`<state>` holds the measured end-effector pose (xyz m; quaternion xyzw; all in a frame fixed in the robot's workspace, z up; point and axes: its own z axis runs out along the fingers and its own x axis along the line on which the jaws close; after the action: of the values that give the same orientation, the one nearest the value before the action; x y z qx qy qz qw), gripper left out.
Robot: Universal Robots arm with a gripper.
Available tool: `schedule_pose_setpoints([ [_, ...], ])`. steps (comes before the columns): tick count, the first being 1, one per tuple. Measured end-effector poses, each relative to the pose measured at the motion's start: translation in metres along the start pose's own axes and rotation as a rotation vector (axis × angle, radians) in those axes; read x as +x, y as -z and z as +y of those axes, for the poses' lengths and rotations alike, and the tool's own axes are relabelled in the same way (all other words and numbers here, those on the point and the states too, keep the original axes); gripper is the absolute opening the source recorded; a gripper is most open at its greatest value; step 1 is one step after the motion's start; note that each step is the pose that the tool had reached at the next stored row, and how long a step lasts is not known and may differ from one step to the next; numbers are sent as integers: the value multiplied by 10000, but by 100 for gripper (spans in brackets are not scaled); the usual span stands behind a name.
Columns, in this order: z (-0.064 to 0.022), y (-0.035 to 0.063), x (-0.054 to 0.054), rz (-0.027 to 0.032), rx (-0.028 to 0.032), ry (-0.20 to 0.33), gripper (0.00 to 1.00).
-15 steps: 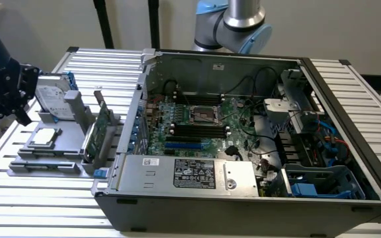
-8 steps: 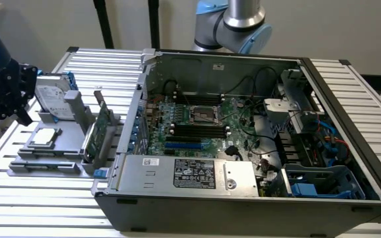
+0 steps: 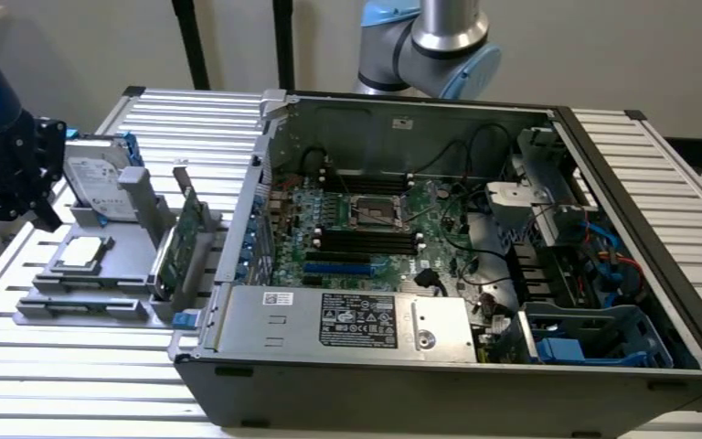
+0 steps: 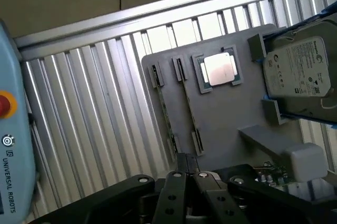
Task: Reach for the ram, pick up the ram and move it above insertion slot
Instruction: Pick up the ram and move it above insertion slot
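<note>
The ram [image 4: 165,110] is seen edge-on in the wrist view as a long, very thin strip with a faint green tint. It is stood on its long edge and held at both ends by small grey holders [image 4: 156,75] on a flat grey plate [image 4: 221,124]. A second thin strip [image 4: 188,105], darker, is set parallel just beside it. The insertion slots [image 3: 364,240] are seen in the exterior view as long black parallel bars on the motherboard [image 3: 442,233], just beside the processor socket [image 3: 373,208].
</note>
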<state>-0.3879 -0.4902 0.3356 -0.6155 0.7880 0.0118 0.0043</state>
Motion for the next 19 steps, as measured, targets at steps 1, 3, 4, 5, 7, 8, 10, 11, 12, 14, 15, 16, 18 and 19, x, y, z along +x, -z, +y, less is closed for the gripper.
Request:
schedule_pose_setpoints([
  [1,0,-1,0,-6,-5,154,11],
  [3,0,-4,-1,-20,-15,459,11],
  [4,0,-5,-1,-26,-20,604,11],
  [5,0,-6,-1,-33,-27,769,11],
  [7,0,-7,-1,-47,-38,1093,11],
  [8,0,-8,-1,-57,-45,1272,11],
  [10,0,-10,-2,-80,-57,1605,11],
  [11,0,-11,-2,-92,-64,1772,11],
  [12,0,-12,-1,-102,-71,1938,11],
  [14,0,-13,-1,-124,-84,2279,11],
  [15,0,-14,-1,-135,-91,2449,11],
  [16,0,-14,-1,-146,-98,2619,11],
  [18,0,-15,-1,-165,-112,2982,11],
  [19,0,-16,-1,-173,-119,3155,11],
])
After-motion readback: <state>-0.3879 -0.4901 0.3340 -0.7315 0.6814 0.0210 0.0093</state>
